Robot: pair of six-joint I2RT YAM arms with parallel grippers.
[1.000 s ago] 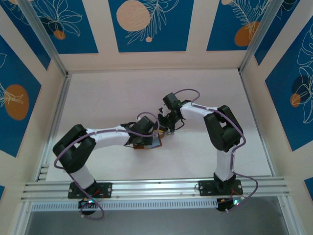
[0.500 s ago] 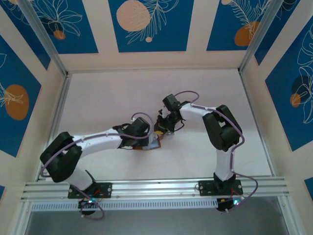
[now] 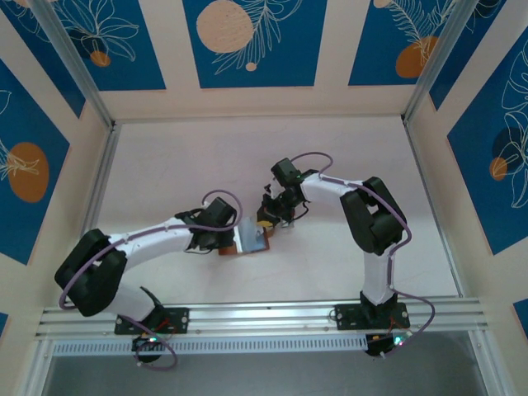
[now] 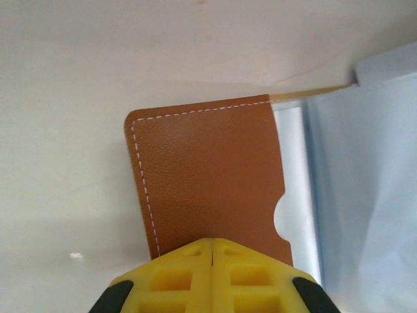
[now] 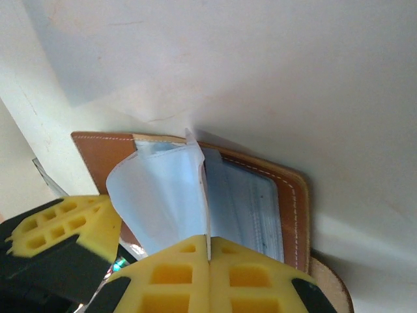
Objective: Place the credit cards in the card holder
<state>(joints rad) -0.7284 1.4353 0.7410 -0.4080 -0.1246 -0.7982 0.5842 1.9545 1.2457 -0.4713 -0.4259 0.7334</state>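
Left gripper (image 4: 213,248): yellow fingertips pressed together with no gap, at the 6 o'clock edge of the card holder (image 4: 208,176). I could not tell whether they touched the leather or hung just over it. Right gripper (image 5: 208,251): fingertips closed too, and the edge of a pale blue sheet (image 5: 159,195) ran into the seam between them, so I noted it as pinched.

Card holder lay open on the table (image 3: 181,165), a little toward 7 o'clock from the table's middle in the top view. The left gripper was at its 9 o'clock, the right gripper at its 1 o'clock. Brown leather, white stitching along the border, a half-round notch in one edge. Right wrist view: a pocket with a clear window (image 5: 251,208), something bluish-grey behind it. The pale blue sheet rose out of the holder at 9 o'clock of that window. Left wrist view: a silvery strip (image 4: 296,163) just beside the leather at its 3 o'clock, pale blue sheet beyond.

Table white, matte, faintly scuffed. Walls cream with blue leaf-print panels (image 3: 247,41). An aluminium rail (image 3: 264,313) along the 6 o'clock edge carried both bases. Purple cables (image 3: 318,155) looped along the arms.

Hard to read: whether a card sat in the pocket, and whether the sheet was a card or a sleeve. Another yellow pad (image 5: 58,228) was cut off at 8 o'clock in the right wrist view; I could not say whose. From above, the wrists covered only the side edges of the holder.
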